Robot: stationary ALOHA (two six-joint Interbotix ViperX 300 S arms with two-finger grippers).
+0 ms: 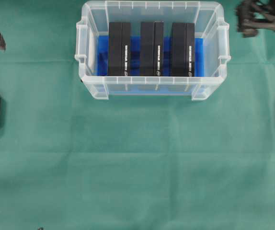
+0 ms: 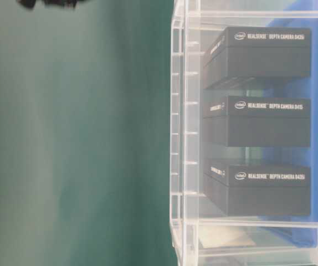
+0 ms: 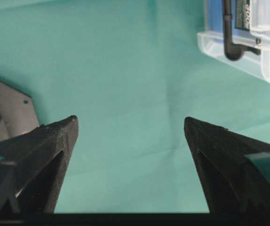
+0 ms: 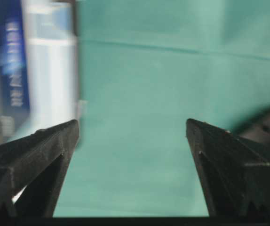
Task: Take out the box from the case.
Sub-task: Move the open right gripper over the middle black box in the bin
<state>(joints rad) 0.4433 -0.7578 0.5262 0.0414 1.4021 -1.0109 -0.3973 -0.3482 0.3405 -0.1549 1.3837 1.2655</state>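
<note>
Over green cloth (image 3: pixel 125 84), both hands (image 3: pixel 131 126) (image 4: pixel 132 127) gape empty.

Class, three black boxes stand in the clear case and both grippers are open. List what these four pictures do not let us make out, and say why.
- Overhead: both arms cut off by the edges; left gripper's fingers show only in wrist view, and right gripper is blurred.
- Right wrist: case smeared by motion blur.
- Overhead: print on boxes too small.
- Table-level: case bottom cut off by the right edge.
</note>
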